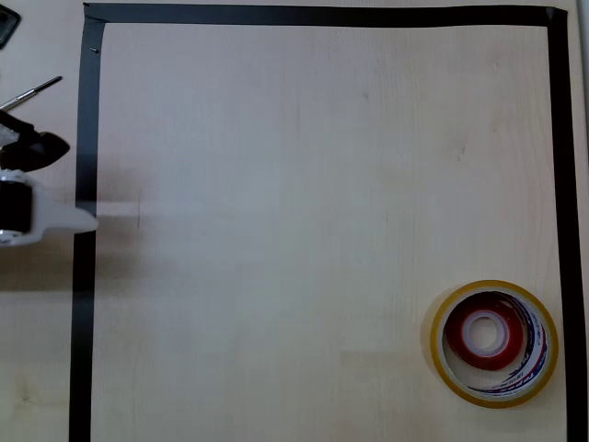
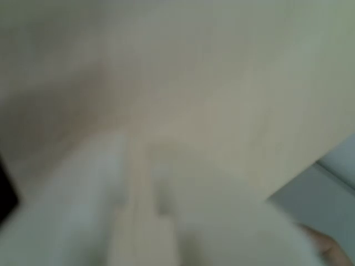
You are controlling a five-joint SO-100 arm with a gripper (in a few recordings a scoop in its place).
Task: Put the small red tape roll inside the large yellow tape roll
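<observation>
The small red tape roll [image 1: 482,333] lies flat inside the large yellow tape roll [image 1: 494,343] at the lower right of the overhead view. The yellow ring surrounds it, and blue-red print shows on the yellow roll's inner core. My gripper [image 1: 85,221] is far from both, at the left edge of the table over the black tape line. Its white tip points right. In the blurred wrist view the gripper [image 2: 140,158] shows two white fingers [image 2: 94,199] close together over bare wood, with nothing between them.
A black tape border [image 1: 322,16] frames the light wooden table [image 1: 304,184]. A thin metal tool [image 1: 32,93] lies outside the frame at the upper left. The table edge shows at the right of the wrist view.
</observation>
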